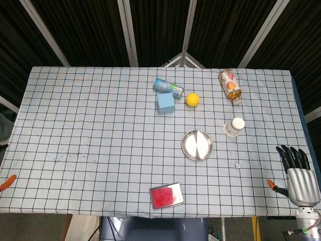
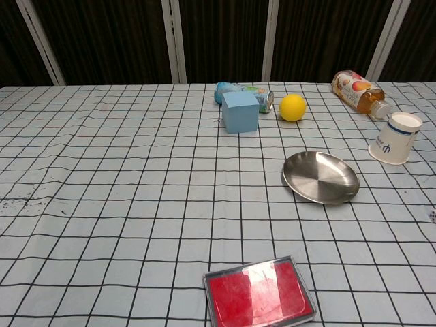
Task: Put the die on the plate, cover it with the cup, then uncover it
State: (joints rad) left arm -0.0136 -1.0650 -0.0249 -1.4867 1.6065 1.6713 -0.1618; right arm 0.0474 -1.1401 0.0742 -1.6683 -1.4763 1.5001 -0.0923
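The small white die (image 1: 237,165) lies on the checked cloth, right of and nearer than the round steel plate (image 1: 197,144); in the chest view the die (image 2: 432,215) sits at the right edge of the frame. The plate (image 2: 320,177) has nothing on it. A white paper cup (image 1: 234,126) stands mouth down beyond the plate's right side, also seen in the chest view as the cup (image 2: 395,138). My right hand (image 1: 300,175) hovers at the table's near right corner, fingers straight and apart, holding nothing. Of my left hand only an orange-tipped finger (image 1: 7,182) shows at the left edge.
At the back stand a blue block (image 1: 165,103), a lying can (image 1: 168,87), a yellow ball (image 1: 192,99) and a lying juice bottle (image 1: 230,85). A red-filled clear plastic case sits at the near edge.
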